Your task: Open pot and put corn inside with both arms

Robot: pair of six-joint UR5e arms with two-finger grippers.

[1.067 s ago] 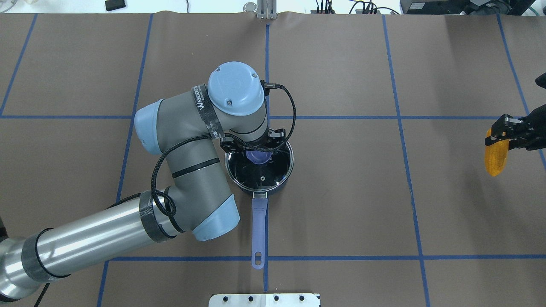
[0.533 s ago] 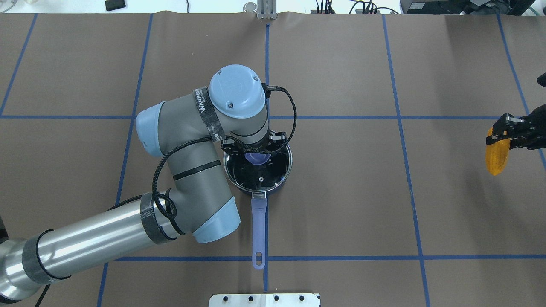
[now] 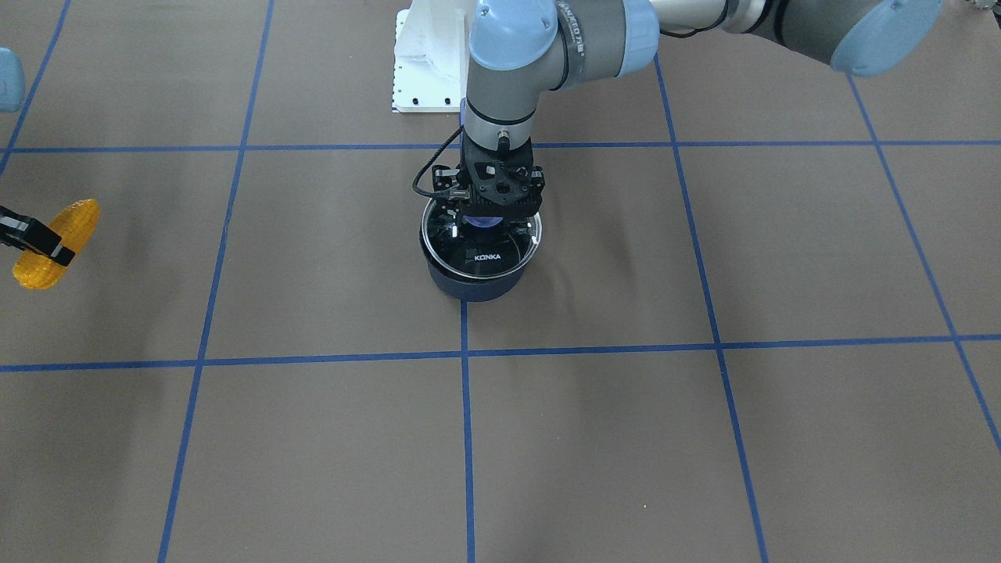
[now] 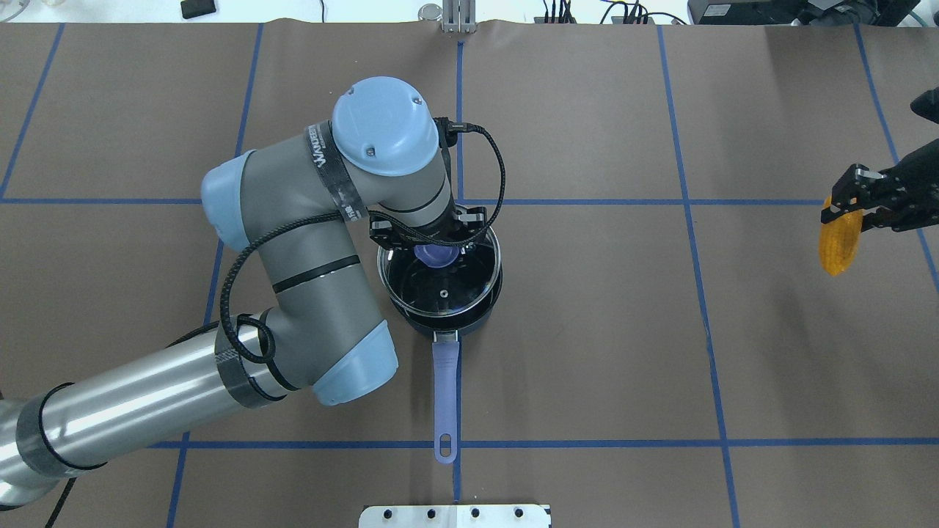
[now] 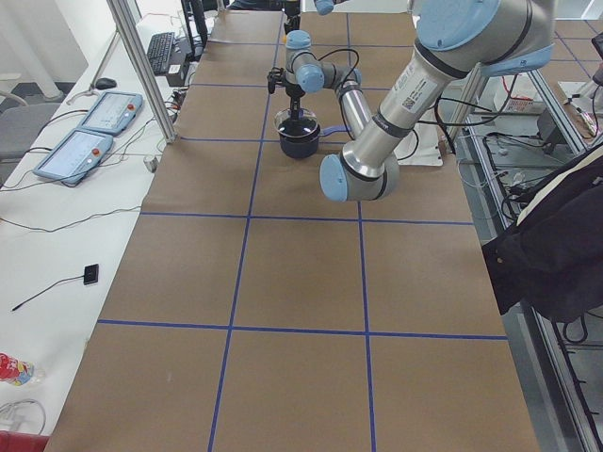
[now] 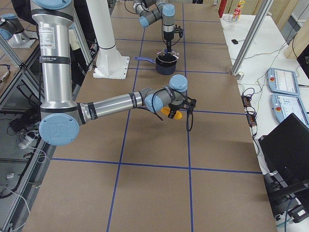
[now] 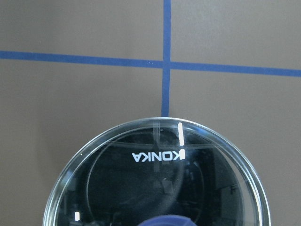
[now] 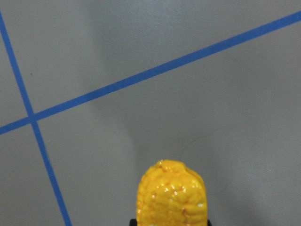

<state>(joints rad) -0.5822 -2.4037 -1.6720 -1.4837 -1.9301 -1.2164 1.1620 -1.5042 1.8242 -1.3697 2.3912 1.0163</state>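
Lifted since a second ago: round glass KONKA lid [image 4: 440,287] rides up and slightly left, off the small navy saucepan [image 3: 473,285] sitting centre-scene. Left gripper [image 3: 486,223] is clamped on its blue knob [image 4: 434,254], clearing the mouth. Right gripper [image 4: 841,198] pinches the orange-yellow corn cob [image 4: 836,246] aloft at far right, likely waiting its turn.

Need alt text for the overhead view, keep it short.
Centre frame, the left gripper grips the knob of the lid, which looks lifted just off the pot; the pot's handle points toward the bottom edge. At the right edge, the right gripper holds the corn.
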